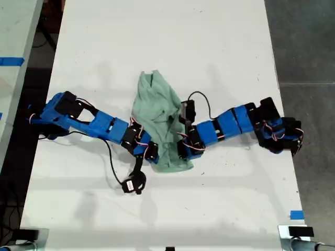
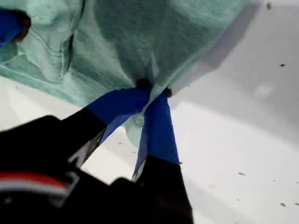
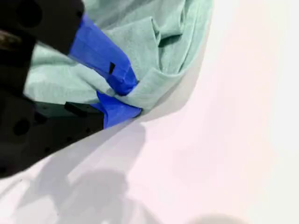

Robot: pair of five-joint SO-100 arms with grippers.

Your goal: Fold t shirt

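Both claws are engaged on the t shirt (image 1: 158, 123), which lies bunched and wrinkled near the middle of the white counter (image 1: 157, 42), between the two arms. My first claw (image 2: 152, 91) is pinched shut on a gathered edge of the fabric, the cloth puckering at its tips and lifted clear of the counter there. My second claw (image 3: 124, 95) is likewise closed on a folded edge, one finger above the cloth and one beneath. Which arm in the exterior view belongs to which claw cannot be settled from the wrist views. Judgement: the step in hand is carrying held edges over to make a fold. To do it well, both claws should rise together, keep the fabric taut between them, travel level, and release only once the edge lies flat.
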